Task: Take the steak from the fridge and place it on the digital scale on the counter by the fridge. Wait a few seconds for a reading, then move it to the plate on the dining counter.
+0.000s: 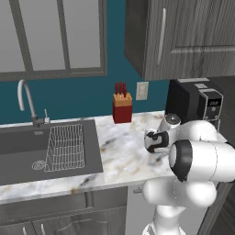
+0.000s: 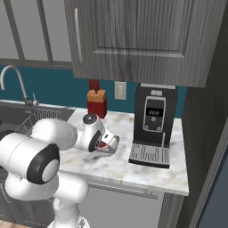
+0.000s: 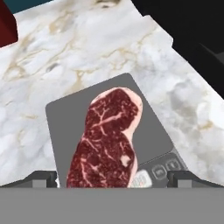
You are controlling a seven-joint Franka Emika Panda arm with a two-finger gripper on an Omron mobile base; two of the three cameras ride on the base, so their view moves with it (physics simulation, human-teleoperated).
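Marbled counter [image 3: 87, 48] under the hand, black coffee machine [image 2: 153, 124] to the right, red knife block [image 2: 96, 102] behind. I see the steak [image 3: 107, 140] lying flat on the digital scale [image 3: 151, 127], covering part of its button panel. Gripper [image 3: 113, 178] hovers just above, fingers spread wide either side of the steak, holding nothing.
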